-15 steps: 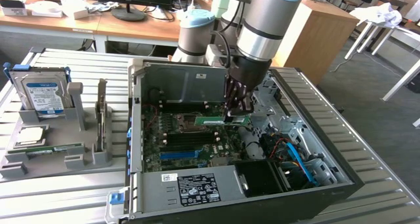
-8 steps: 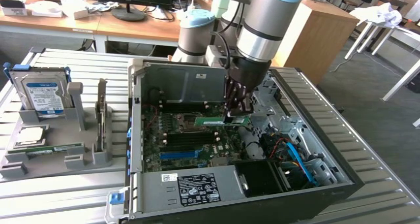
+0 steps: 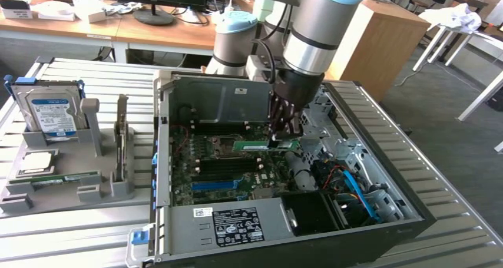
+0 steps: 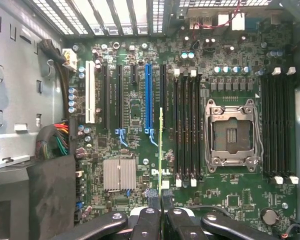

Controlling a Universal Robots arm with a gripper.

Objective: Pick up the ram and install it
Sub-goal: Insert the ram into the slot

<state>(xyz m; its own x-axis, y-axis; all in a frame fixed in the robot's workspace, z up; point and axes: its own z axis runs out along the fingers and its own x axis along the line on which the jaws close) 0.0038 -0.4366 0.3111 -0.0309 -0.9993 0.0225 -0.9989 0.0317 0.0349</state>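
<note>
While the pincer (image 3: pixel 281 139) hung inside the open computer case (image 3: pixel 354 235), it was clamped narrow on the ram (image 3: pixel 260 145), gripping the green stick near its middle over the motherboard (image 3: pixel 212 156). From the wrist view the stick ran edge-on, just beside the black memory slots (image 4: pixel 186 130) and near the empty CPU socket (image 4: pixel 232 132).

Green ram (image 3: pixel 255 145), black tool (image 3: pixel 277 139), green motherboard (image 4: pixel 230 197).

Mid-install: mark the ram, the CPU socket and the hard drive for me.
ram (image 3: pixel 263 145), exterior view, on the flat side of the green board.
CPU socket (image 4: pixel 231 134), wrist view, on the pin field at its middle.
hard drive (image 3: pixel 50 115), exterior view, on its white-blue label.
</note>
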